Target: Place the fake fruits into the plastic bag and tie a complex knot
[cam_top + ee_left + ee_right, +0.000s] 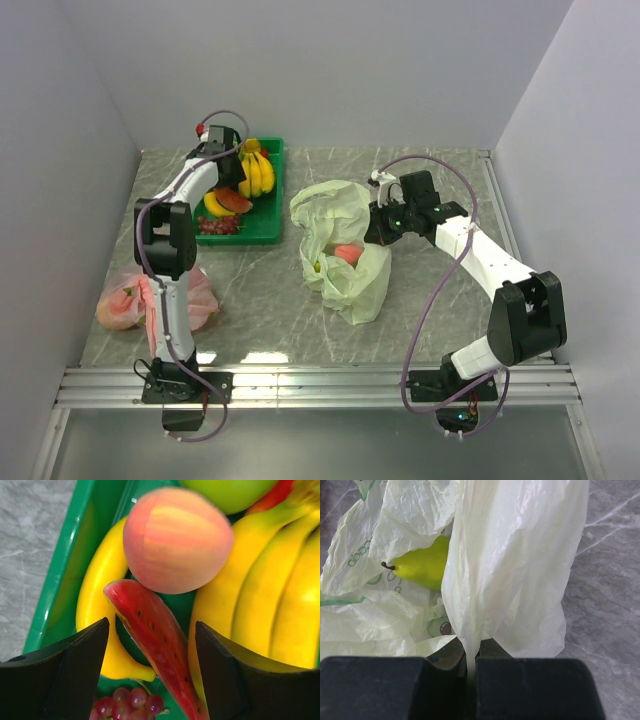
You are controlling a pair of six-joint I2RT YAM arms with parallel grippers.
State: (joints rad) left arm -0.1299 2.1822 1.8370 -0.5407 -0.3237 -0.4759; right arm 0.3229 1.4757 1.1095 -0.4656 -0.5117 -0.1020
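R gripper (470, 672) was clamped on the pale green plastic bag (520, 570), mid-frame in top view; its green print was unreadable. Yellow-green fruit (422, 567) lay inside, stem pointing left. L gripper (152, 672) was wide open, empty, astride the watermelon slice (150, 625), which ran upper left to lower right. Peach (175, 537) and bananas (270, 605) lay beyond in the green tray (75, 555).

Plain pale walls (330, 70) stand on three sides. The surface (260, 290) looks like grey stone with thin white lines. Silver rails (320, 385) run along its near edge. Light shines on it.
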